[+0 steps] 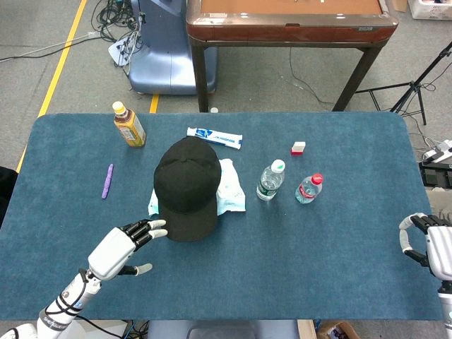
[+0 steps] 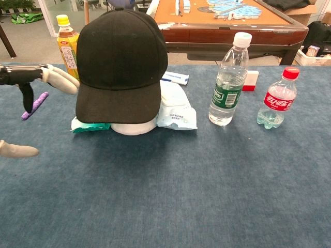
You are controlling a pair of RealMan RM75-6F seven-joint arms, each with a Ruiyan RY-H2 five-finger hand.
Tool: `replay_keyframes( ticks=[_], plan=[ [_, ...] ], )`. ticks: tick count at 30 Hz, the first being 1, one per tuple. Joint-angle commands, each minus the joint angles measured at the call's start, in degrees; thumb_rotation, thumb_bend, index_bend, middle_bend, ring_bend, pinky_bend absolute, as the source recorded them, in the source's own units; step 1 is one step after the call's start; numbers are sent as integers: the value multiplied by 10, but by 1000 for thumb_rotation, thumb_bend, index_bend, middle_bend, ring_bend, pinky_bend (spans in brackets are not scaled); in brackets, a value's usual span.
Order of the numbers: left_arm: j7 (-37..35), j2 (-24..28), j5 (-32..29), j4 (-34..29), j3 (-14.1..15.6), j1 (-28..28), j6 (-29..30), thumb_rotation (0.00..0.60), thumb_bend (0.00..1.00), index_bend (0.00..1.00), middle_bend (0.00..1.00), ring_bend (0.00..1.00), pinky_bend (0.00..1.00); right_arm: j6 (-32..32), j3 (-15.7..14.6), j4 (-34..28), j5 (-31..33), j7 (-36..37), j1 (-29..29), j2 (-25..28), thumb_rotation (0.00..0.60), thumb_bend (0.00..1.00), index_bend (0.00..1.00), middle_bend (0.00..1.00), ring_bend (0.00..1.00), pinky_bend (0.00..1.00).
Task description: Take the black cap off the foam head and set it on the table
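Black cap [image 1: 187, 185] sits on the foam head [image 2: 133, 127] mid-surface [image 1: 318, 247], brim toward the robot, head almost fully hidden under it with wipe packs [image 1: 231, 187] just beside. Left hand [image 1: 126, 245] is at the brim's left edge, fingers spread wide and holding nothing, thumb low, probably lined up to pinch the brim from the side. Right hand [image 1: 432, 247] is well apart at the surface's right edge, fingers curled in, holding nothing, likely parked clear.
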Motion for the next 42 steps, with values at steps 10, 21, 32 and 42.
replay_keyframes(
  ticks=[10, 21, 32, 42],
  plan=[
    [6, -63, 6, 65, -10, -24, 20, 600, 63, 283, 240, 205, 465, 2, 5, 0, 8, 15, -5, 8, 600, 487, 525, 496, 436, 489],
    [-2, -97, -3, 99, -16, -44, 28, 600, 64, 362, 310, 251, 466, -5, 7, 0, 13, 18, -5, 11, 600, 487, 525, 496, 436, 489],
    [30, -132, -4, 132, -25, -65, 34, 600, 63, 416, 350, 279, 466, -7, 8, 1, 14, 24, -6, 13, 600, 487, 525, 496, 436, 489],
    [57, -161, -6, 170, -27, -78, 44, 600, 57, 437, 369, 295, 473, -8, 8, 2, 15, 28, -6, 14, 600, 487, 525, 496, 436, 489]
  ],
)
